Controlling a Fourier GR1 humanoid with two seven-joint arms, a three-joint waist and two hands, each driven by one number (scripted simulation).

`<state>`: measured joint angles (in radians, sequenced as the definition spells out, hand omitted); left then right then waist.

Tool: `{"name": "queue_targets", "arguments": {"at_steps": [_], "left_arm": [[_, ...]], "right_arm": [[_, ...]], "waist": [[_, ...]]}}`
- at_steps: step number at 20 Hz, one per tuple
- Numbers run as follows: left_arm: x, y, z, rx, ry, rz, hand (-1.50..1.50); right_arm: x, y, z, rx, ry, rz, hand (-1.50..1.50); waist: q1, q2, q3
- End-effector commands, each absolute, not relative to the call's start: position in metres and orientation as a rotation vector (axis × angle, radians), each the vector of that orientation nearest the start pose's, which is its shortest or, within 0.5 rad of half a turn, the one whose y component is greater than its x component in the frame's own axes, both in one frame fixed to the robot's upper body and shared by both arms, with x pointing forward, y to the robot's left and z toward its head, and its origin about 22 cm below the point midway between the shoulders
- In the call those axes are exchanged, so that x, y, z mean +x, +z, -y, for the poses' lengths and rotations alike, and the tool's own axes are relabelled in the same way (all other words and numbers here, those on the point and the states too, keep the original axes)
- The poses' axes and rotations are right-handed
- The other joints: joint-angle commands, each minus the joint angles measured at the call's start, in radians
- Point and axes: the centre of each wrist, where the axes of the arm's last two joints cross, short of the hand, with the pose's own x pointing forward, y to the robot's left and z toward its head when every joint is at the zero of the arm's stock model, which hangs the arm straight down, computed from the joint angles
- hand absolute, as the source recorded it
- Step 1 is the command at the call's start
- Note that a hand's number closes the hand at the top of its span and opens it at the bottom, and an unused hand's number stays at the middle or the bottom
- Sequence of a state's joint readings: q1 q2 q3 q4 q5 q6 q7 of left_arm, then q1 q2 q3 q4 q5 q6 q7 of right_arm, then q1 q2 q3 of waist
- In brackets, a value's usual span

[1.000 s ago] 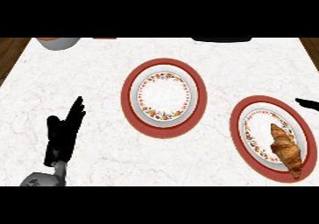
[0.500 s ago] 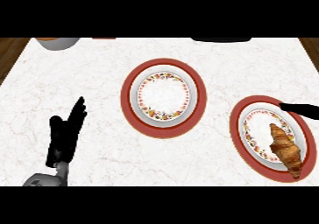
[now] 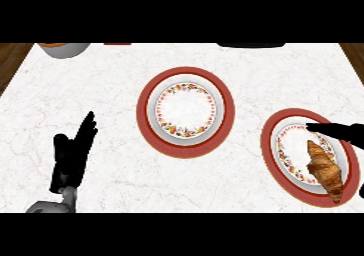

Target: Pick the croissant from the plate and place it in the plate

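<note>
Here the golden-brown croissant (image 3: pixel 325 170) lies lengthwise, far end to near end, on the red-rimmed floral plate (image 3: pixel 277 150) at the right. The black right hand (image 3: pixel 340 131), fingers straight and holding nothing, reaches in just beyond its far tip. The black left hand (image 3: pixel 73 155) rests open, well apart at the left of the white marble worktop (image 3: pixel 104 80).

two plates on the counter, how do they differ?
The right plate carries the croissant; the center plate holds nothing. The right hand reaches over the right plate's upper edge; no hand is over the center plate. The center plate sits farther from the robot. Both share a red rim, white middle and floral ring.
</note>
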<state>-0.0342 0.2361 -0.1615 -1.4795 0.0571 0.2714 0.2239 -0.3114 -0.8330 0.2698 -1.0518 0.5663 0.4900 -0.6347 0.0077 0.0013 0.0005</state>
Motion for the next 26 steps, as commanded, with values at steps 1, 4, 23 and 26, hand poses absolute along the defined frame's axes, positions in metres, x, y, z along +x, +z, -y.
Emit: {"name": "queue_targets", "arguments": {"at_steps": [1, 4, 23, 26], "left_arm": [[0.249, 0.001, -0.259, 0.261, -0.033, 1.282, 0.0], [0.254, -0.008, -0.252, 0.242, -0.031, 1.295, 0.0], [0.242, -0.003, -0.256, 0.238, -0.042, 1.281, 0.0], [0.249, -0.016, -0.243, 0.238, -0.03, 1.289, 0.0]], "right_arm": [[0.294, 0.044, 0.422, -0.08, 1.555, 1.17, -1.5], [0.299, 0.056, 0.405, -0.086, 1.562, 1.153, -1.5], [0.296, 0.031, 0.421, -0.102, 1.62, 1.226, 1.5], [0.297, 0.009, 0.419, -0.125, 1.629, 1.232, 1.5]], "waist": [[-0.002, 0.0, 0.0], [-0.009, -0.002, -0.001], [-0.002, -0.001, 0.0], [-0.002, 0.0, 0.0]]}}
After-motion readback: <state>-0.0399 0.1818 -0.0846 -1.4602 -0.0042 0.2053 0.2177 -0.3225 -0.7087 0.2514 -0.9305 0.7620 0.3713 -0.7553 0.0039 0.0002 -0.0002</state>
